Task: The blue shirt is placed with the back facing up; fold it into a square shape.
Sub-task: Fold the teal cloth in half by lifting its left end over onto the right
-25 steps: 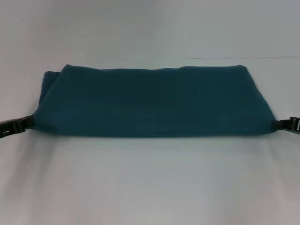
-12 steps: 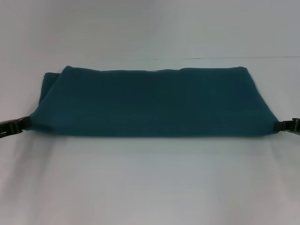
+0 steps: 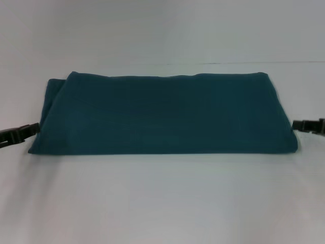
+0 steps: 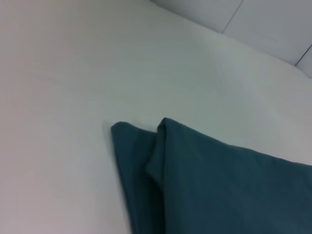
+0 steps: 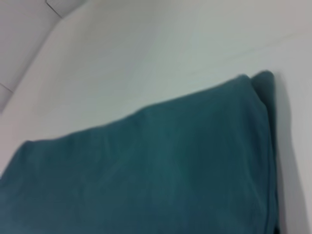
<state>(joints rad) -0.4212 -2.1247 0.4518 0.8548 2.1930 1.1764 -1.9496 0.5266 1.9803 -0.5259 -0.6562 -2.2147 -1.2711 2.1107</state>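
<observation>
Two pincers flank the folded blue shirt (image 3: 162,114).
Left pincer (image 3: 34,129) and right pincer (image 3: 295,124) sit just off its ends, seemingly not gripping; shirt flat on bench (image 3: 162,203) between them.

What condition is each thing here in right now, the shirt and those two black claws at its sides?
blue shirt: folded into a wide flat band, lying on the table, a lower layer sticking out at its far left corner; held by neither claw.
left gripper: low at the shirt's left edge, just clear of the cloth.
right gripper: low at the shirt's right edge, just clear of the cloth.
table: white, bearing the shirt.
</observation>
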